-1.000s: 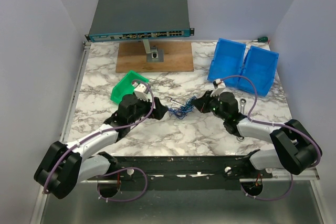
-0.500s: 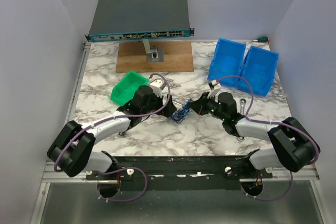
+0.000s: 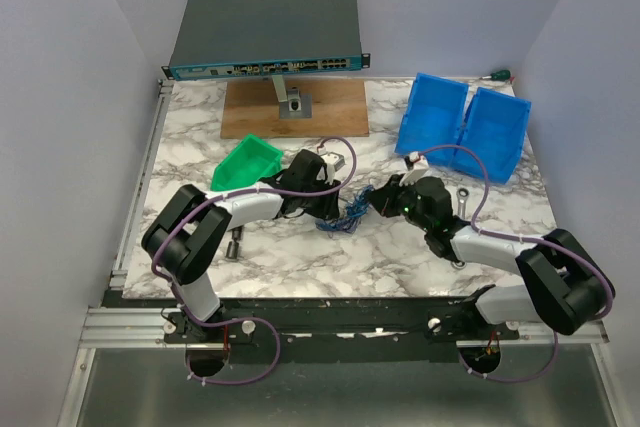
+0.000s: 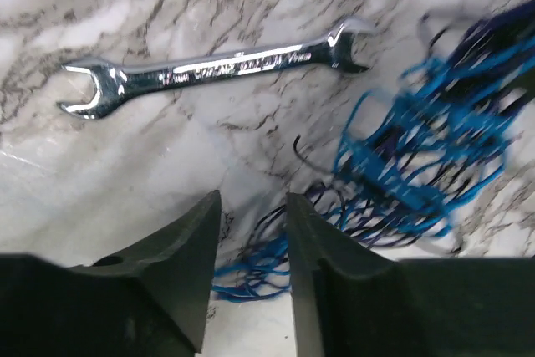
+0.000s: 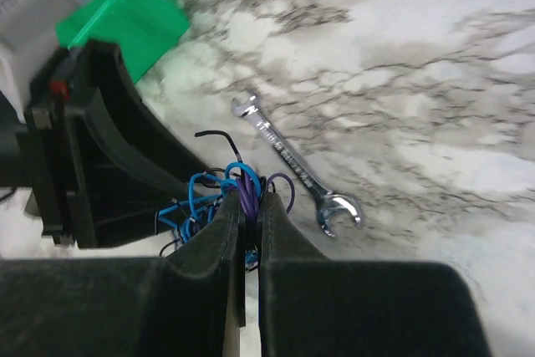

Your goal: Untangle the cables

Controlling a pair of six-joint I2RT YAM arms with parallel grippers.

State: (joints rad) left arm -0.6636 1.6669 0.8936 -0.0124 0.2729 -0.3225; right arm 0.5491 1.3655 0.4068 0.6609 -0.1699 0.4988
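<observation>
Left wrist cam: left gripper [image 4: 251, 206] sits bottom centre, fingers spread w/ a narrow gap and a few blue strands of the cables [image 4: 418, 165] trailing into it; the main blue/dark bundle is centre right, blurred, and a silver wrench [image 4: 217, 68] lies flat on the marble table [image 4: 125, 173] across the upper left, one end near the bundle. Right wrist cam: right gripper [image 5: 249, 206] at bottom centre, fingers pressed together, pinching purple & blue strands of the same bundle, w/ a green bin [image 5: 134, 6] in the upper left corner. Top cam: both grippers meet at the bundle mid-frame, blue bins [image 3: 465, 127] upper right, wood board [image 3: 295, 107] & network switch [image 3: 265, 32] top centre.
</observation>
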